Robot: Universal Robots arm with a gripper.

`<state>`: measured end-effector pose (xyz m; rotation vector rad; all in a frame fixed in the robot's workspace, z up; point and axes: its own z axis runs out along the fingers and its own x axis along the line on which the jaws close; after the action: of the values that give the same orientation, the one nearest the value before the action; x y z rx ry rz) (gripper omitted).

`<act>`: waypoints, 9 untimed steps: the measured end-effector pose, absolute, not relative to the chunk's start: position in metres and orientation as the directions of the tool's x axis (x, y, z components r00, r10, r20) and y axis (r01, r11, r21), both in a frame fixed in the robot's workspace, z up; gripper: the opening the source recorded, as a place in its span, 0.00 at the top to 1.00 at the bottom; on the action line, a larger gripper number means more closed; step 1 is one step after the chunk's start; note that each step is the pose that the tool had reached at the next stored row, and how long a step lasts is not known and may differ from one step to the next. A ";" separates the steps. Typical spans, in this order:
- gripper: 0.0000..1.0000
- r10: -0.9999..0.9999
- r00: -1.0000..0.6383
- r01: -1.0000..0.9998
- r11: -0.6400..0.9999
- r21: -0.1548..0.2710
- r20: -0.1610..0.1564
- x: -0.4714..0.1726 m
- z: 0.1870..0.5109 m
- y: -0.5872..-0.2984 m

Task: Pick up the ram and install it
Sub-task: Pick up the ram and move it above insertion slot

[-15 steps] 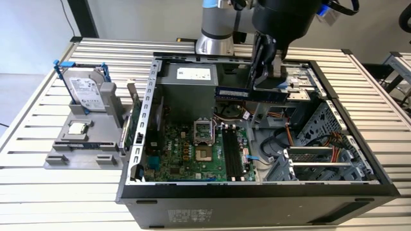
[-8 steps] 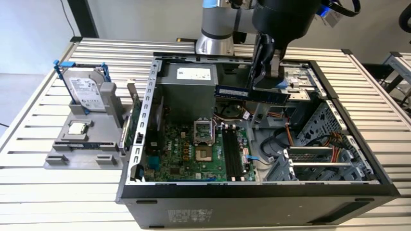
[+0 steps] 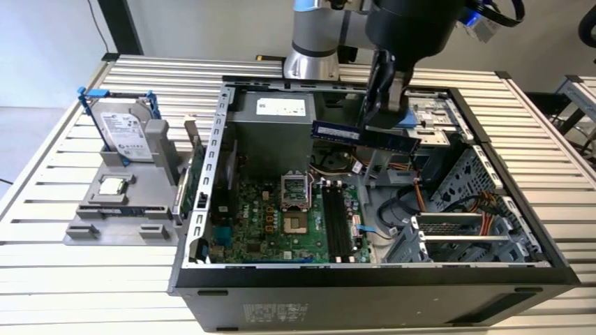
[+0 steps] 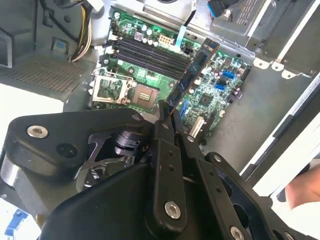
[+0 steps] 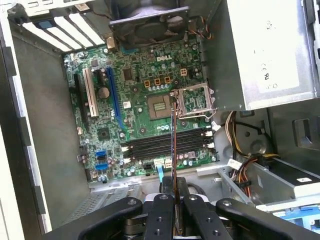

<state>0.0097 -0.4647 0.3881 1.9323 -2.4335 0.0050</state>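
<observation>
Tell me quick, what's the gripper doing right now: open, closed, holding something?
Gripper: shut on the ram, holding it in the air over the open computer case.

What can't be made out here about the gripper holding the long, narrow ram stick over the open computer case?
Long, narrow dark ram stick: edge-on in the first wrist view, chips hidden.
Its held end: covered by the black gripper in the second wrist view.
Black memory slots: latches too small in the exterior view.
Silver-grey robot arm: cut off by the exterior view's top edge.
</observation>
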 end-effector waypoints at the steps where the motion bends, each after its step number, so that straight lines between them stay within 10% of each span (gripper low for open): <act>1: 1.00 -0.971 -0.238 -0.971 0.239 0.019 0.029 0.010 0.388 -0.465; 9: 1.00 -0.941 -0.337 -0.941 0.338 0.019 0.029 0.010 0.388 -0.465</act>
<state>0.0097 -0.4647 0.3881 1.7879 -2.5410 0.0016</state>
